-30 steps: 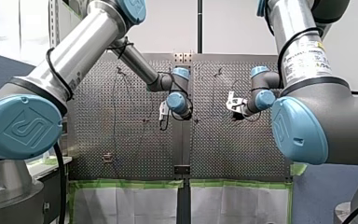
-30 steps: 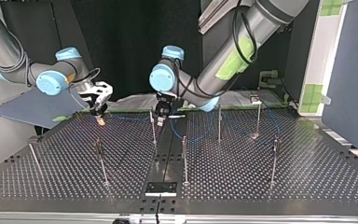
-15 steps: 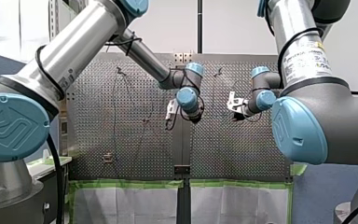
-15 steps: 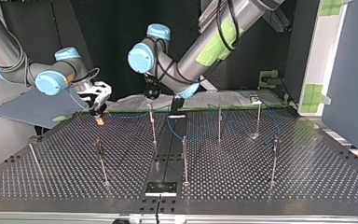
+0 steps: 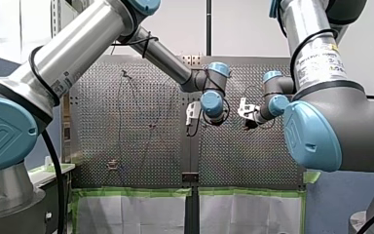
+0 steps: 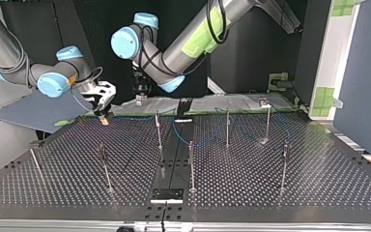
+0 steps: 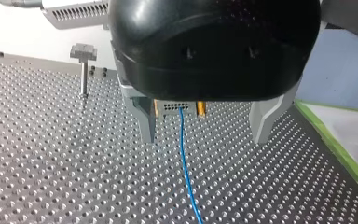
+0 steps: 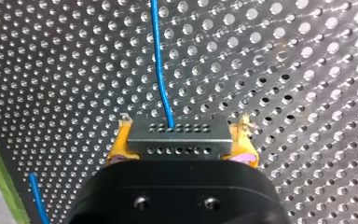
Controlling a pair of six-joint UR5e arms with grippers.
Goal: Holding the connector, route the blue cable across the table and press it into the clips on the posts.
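In the right wrist view my right gripper (image 8: 182,142) is shut on the grey connector (image 8: 179,133), its yellow pads (image 8: 118,145) on either side. The blue cable (image 8: 161,65) leaves the connector and runs ahead over the perforated table. In the left wrist view my left gripper (image 7: 205,135) is open, its metal fingers (image 7: 145,122) wide apart and empty. Beyond them the connector (image 7: 176,107) faces it, and the blue cable (image 7: 186,172) passes under the gap. In the top view my left gripper (image 6: 139,98) hangs close beside my right gripper (image 6: 104,112).
Several thin posts stand on the table, among them a post (image 6: 158,130), a post (image 6: 227,126) and a post (image 6: 191,165). The blue cable (image 6: 207,141) loops between them. A clip-topped post (image 7: 84,70) stands beside my left gripper. Green tape (image 6: 140,114) edges the far side.
My left arm has swung toward my right gripper, leftward in the top view and rightward in the front view, staying open. My right gripper has kept its place with the connector.
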